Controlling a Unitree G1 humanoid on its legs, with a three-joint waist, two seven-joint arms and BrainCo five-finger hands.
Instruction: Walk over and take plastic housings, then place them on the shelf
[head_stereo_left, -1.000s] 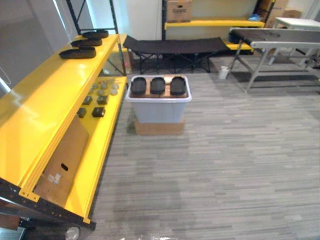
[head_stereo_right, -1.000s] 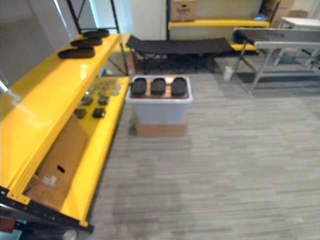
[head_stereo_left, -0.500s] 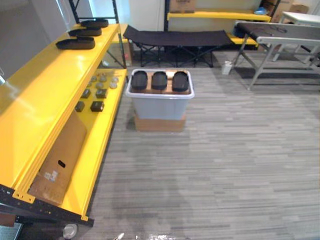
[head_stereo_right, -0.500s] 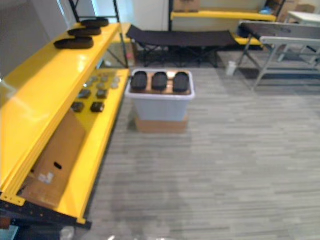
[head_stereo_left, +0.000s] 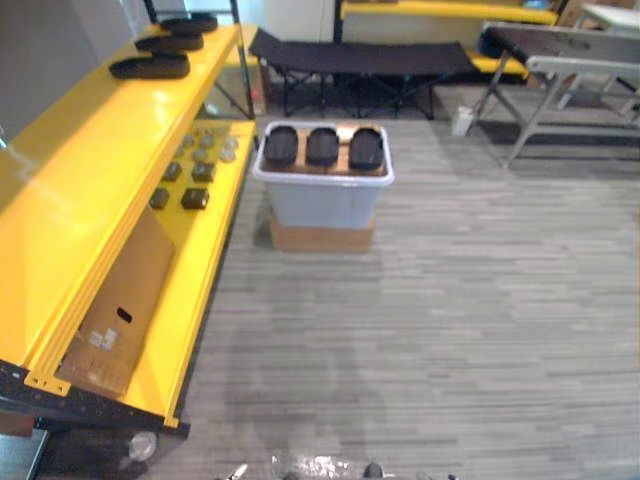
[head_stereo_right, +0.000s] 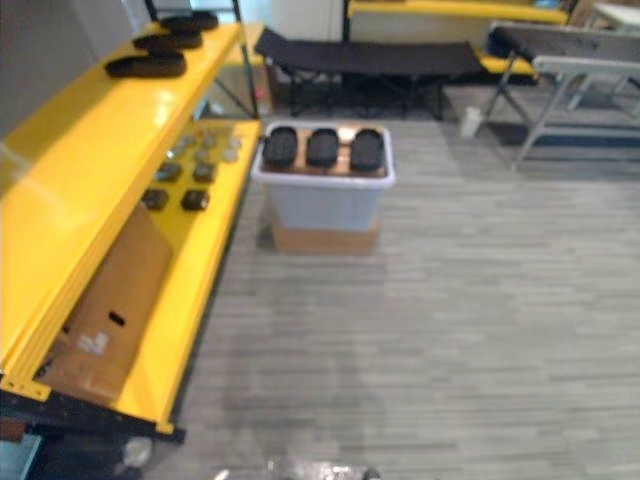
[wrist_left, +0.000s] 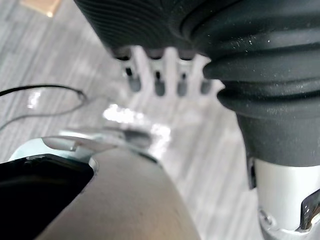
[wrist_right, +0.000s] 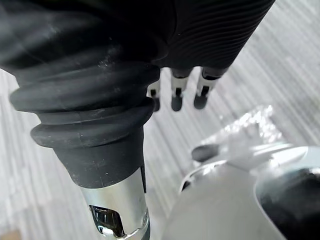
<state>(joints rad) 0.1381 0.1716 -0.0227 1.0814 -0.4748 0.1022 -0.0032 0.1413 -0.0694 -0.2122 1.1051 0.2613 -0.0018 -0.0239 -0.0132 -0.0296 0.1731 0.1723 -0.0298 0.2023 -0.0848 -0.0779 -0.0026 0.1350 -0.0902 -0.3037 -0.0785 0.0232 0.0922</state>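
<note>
Where the three black plastic housings (head_stereo_left: 322, 146) lie, side by side in a row, a brown board (head_stereo_left: 343, 162) across the top of a grey white-rimmed bin (head_stereo_left: 322, 205) carries them. The bin stands on a low cardboard box (head_stereo_left: 322, 237) on the grey plank floor (head_stereo_left: 480, 330), just beside the far end of a yellow shelf (head_stereo_left: 100, 170) that runs along the robot's left. At the far end of the shelf's upper deck lie three other black housings (head_stereo_left: 150, 67), one behind another and a little apart. On the lower deck (head_stereo_left: 205, 265), level with the bin, sit small dark and grey parts (head_stereo_left: 194, 198) in rows, and nearer the robot a cardboard sheet (head_stereo_left: 120, 310) leans between the two decks.

Behind the bin stands a black folding cot (head_stereo_left: 355, 57). To its right is a grey-framed table (head_stereo_left: 570, 62), with a small white container (head_stereo_left: 461, 121) on the floor by one of its legs.

The left hand (wrist_left: 157, 80) hangs above the floor in its wrist view, fingers pointing down and seemingly straight, with nothing in them, though they show foreshortened past the ribbed cover. The right hand (wrist_right: 176, 96) hangs likewise, fingers loose and empty.
</note>
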